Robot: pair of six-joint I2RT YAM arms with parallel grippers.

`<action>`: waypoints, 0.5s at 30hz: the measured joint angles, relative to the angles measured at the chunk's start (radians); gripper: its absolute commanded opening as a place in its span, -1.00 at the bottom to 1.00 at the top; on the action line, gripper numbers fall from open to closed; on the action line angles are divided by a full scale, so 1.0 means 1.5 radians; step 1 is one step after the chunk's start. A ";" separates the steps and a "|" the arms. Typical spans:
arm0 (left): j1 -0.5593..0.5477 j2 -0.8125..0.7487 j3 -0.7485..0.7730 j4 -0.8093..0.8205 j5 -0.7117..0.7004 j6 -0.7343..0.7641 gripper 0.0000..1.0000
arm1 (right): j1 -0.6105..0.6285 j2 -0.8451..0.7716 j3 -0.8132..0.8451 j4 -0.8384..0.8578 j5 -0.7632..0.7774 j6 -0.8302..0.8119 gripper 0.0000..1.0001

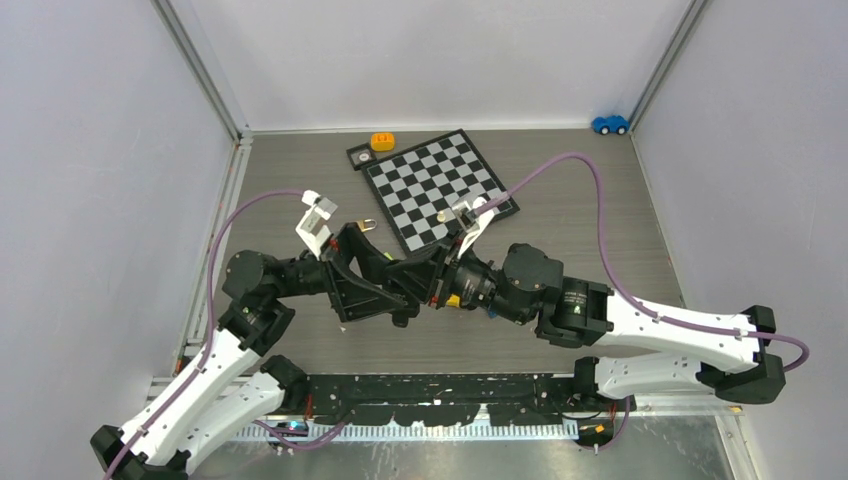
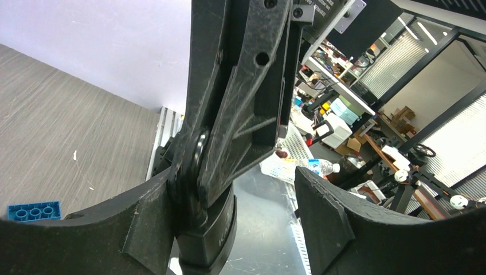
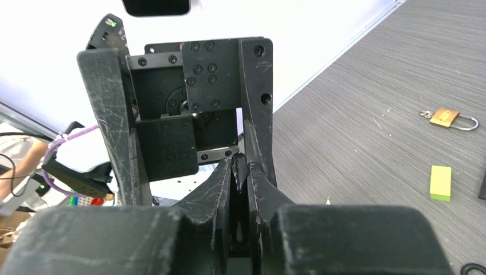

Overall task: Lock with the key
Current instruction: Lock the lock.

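Observation:
A brass padlock [image 3: 450,118] with a silver shackle lies on the grey table, also in the top view, the padlock [image 1: 368,224], just beyond the left arm. My right gripper [image 3: 238,172] is shut on a thin dark glossy piece, seemingly the key's [image 3: 238,164] black head; no silver blade shows. In the left wrist view that black lettered piece, the key [image 2: 213,226], hangs below the right fingers. My left gripper [image 2: 235,223] stands open around it, with one pad close beside it and the other well apart. Both grippers meet at mid-table: left gripper [image 1: 405,300], right gripper [image 1: 432,285].
A chessboard [image 1: 440,185] lies behind the grippers, with an orange block [image 1: 382,141] at its far corner. A blue toy car [image 1: 609,124] sits at the back right. A yellow-green block [image 3: 441,182] lies near the padlock, and a blue brick [image 2: 33,210] lies on the table.

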 measured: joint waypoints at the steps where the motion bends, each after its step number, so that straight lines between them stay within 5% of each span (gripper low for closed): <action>1: 0.000 -0.002 0.000 0.000 0.000 0.000 0.41 | -0.003 -0.003 0.000 0.003 -0.005 0.003 -0.99; 7: 0.000 -0.001 0.000 0.001 0.001 0.000 0.36 | -0.017 -0.009 0.000 0.025 -0.020 0.012 -0.99; 15: 0.001 0.004 -0.005 0.004 0.002 -0.002 -0.08 | -0.032 -0.008 0.000 0.047 -0.043 0.021 -0.99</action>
